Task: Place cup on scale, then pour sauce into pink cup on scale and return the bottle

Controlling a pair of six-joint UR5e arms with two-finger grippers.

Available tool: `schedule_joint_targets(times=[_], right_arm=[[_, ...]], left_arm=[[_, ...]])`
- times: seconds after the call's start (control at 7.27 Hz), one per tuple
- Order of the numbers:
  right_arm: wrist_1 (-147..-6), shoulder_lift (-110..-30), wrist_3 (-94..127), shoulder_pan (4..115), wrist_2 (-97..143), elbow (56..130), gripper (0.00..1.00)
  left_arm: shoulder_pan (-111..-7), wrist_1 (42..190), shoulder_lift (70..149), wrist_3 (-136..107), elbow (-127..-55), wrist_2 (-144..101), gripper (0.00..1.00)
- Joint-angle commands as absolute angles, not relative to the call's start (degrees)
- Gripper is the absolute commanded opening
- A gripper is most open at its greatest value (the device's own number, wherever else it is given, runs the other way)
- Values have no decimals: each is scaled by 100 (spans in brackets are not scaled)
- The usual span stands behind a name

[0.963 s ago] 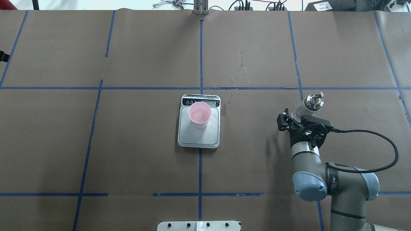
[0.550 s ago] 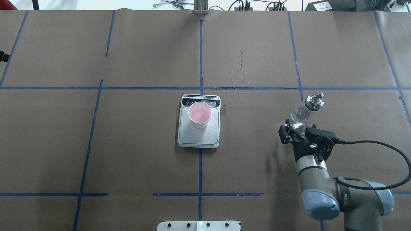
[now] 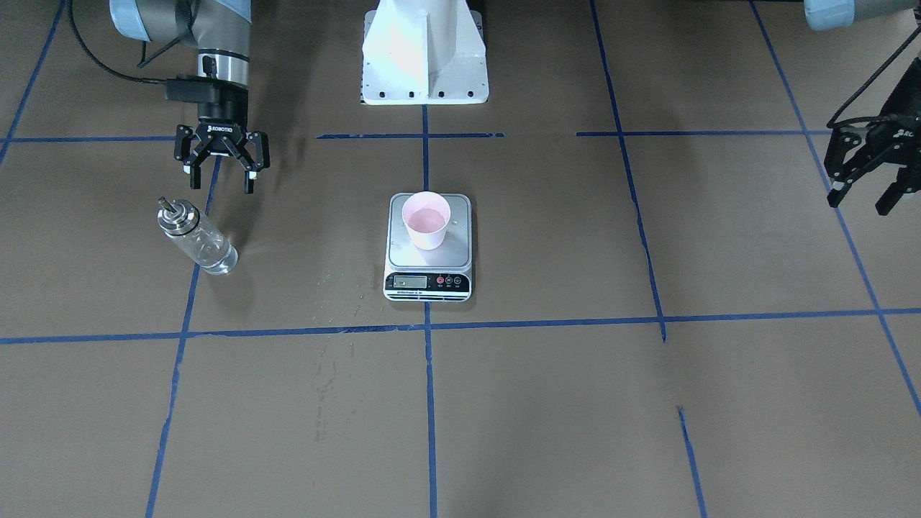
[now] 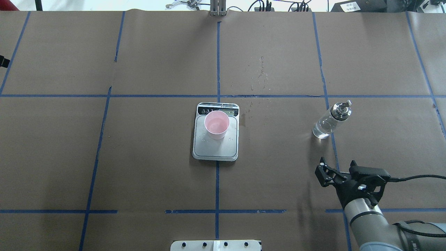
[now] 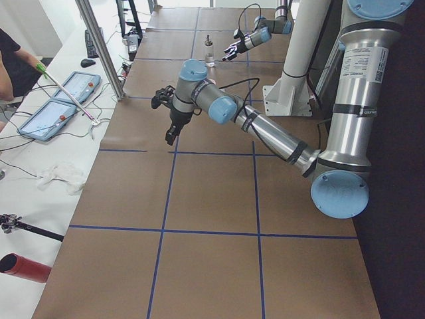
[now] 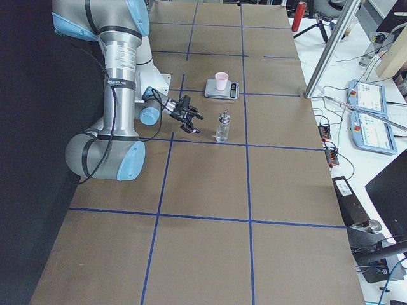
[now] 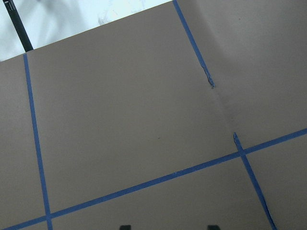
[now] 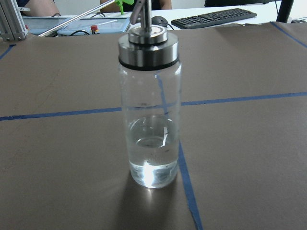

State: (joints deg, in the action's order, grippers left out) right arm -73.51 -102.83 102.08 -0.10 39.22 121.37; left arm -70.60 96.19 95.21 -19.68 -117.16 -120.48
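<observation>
The right gripper point(image 4: 337, 167), which a second ago sits around the bottle point(image 4: 327, 122), is now pulled back toward the robot's base, well apart from it, with its fingers spread and empty. The bottle stands upright and free on a blue tape line point(image 4: 335, 150) to the right of the scale point(image 4: 216, 150), a little sauce point(image 8: 149, 160) left in its bottom. The cup point(image 4: 216, 124) has not moved: it stands on the platform near the display, with what looks like liquid inside. The left gripper point(image 3: 861, 200) hangs far off to its own side, also spread and empty. The bottle looks returned, so only the arm's retreat seems left.
</observation>
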Motion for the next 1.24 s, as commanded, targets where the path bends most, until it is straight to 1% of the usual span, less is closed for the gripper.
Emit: schedule_joint_targets(times=[0.0,0.14,0.28,0.41,0.55,0.83,0.96,1.1], right_arm=[[-7348,-10862,9725,69,4725,12786,100],[-7278,-10872,9181,471,5303,12805,100],[-6738,-11098,8558,805,5952,12727,100],[-6097,-11405,7908,1287,6646,12570,100],[-5699,-11426,7188,2032,7558,12264,100],[-5625,-11400,5241,3665,9324,11998,100],[-5695,-11269,3855,5109,10848,11666,100],[-5904,-10928,2466,6551,12073,11037,100]], left_arm=[[-7188,9624,9266,-1577,-11577,-12172,62],[-7755,9650,9264,-1251,-11288,-12651,61],[-8065,9616,9246,-743,-11085,-12874,62],[-8260,9502,9203,-721,-11066,-12876,66],[-8453,9449,8993,-677,-11065,-12885,100],[-8464,9474,8781,-668,-10812,-12824,100],[-8464,9509,8711,-668,-10628,-12841,100],[-8481,9510,8666,-668,-10400,-12832,100]])
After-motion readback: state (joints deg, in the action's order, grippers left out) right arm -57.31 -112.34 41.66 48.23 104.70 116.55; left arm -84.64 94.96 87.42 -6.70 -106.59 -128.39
